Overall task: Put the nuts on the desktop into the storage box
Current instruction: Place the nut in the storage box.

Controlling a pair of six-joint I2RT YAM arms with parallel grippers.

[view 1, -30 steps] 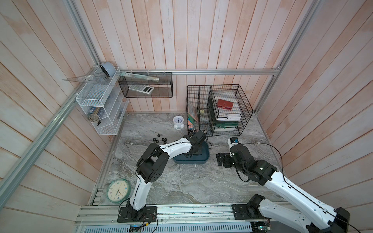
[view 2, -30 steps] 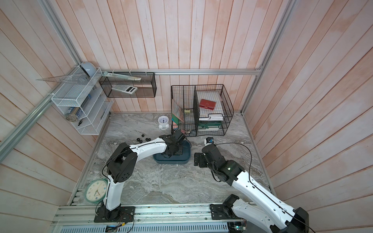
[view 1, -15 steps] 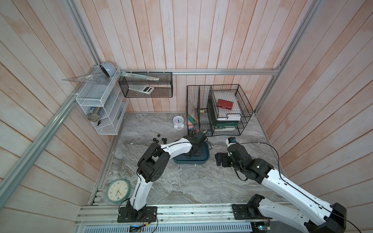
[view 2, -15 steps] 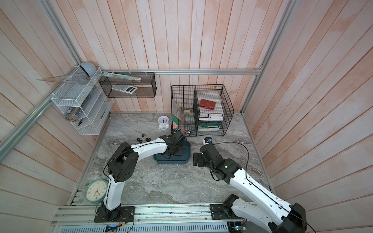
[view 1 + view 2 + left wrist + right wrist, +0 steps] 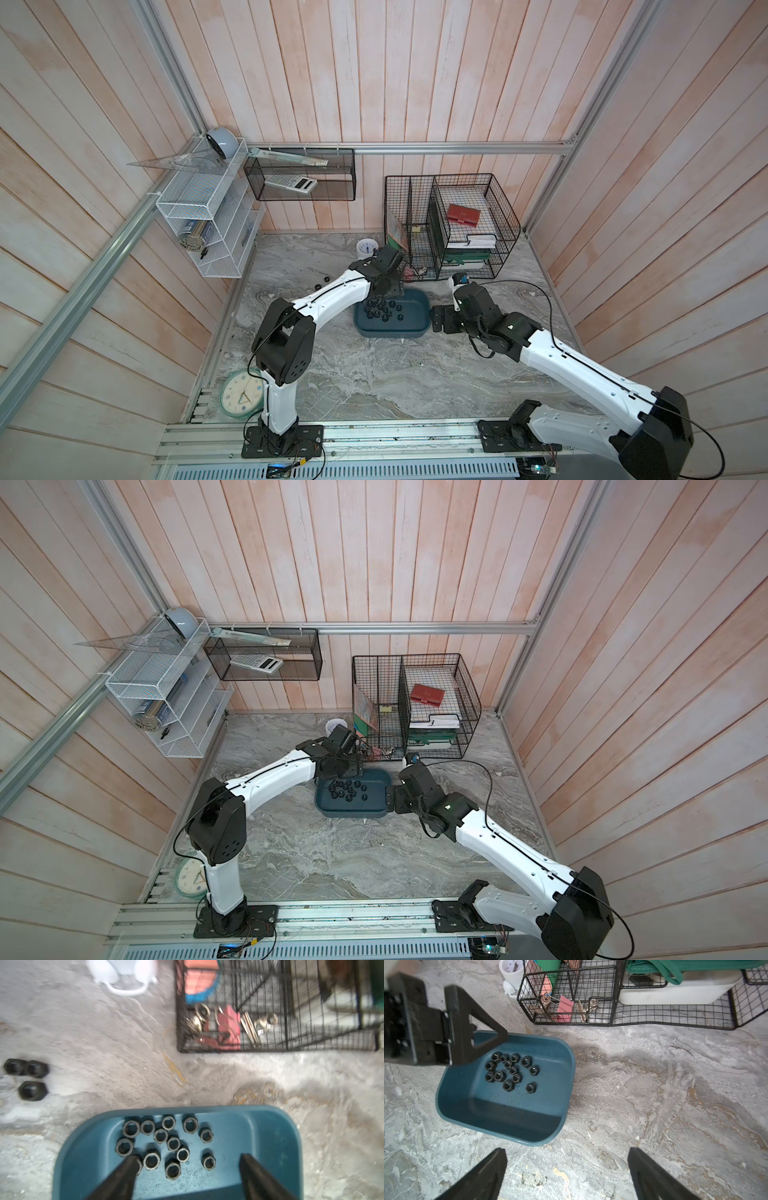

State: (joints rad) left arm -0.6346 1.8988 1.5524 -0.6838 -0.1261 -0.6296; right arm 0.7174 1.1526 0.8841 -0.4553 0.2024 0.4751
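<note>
We are hovering the left gripper, spread and empty, over the box so nuts land inside; six more are lying on the desktop; the right gripper is idling wide apart beside the box

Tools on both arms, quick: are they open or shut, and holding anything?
Left tool: open, holding nothing, above the blue box.
Right tool: open, holding nothing.
</note>
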